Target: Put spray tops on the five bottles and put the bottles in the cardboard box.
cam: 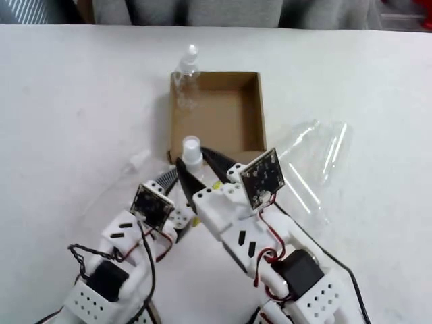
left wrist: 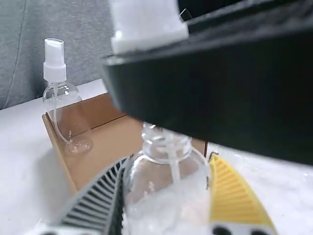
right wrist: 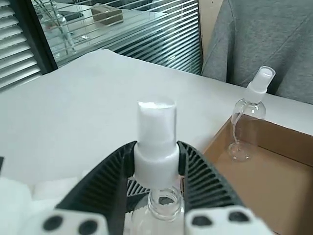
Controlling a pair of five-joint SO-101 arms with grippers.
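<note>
My left gripper (left wrist: 168,169) is shut on a clear bottle (left wrist: 164,188), held upright between its grey and yellow fingers just in front of the cardboard box (cam: 223,115). My right gripper (right wrist: 156,147) is shut on a white spray top (right wrist: 156,132) right above the bottle's open neck (right wrist: 164,203). The top's thin tube (left wrist: 172,156) hangs down inside the bottle. In the high view the spray top (cam: 192,150) shows at the box's near left corner, with the right gripper (cam: 196,163) around it. A second bottle (cam: 185,77) with its top on stands in the box's far left corner.
A crumpled clear plastic bag (cam: 314,158) with clear items lies right of the box. A loose white spray top (cam: 138,160) lies on the table left of the box. Both arms crowd the near middle. A person in grey sits beyond the far edge.
</note>
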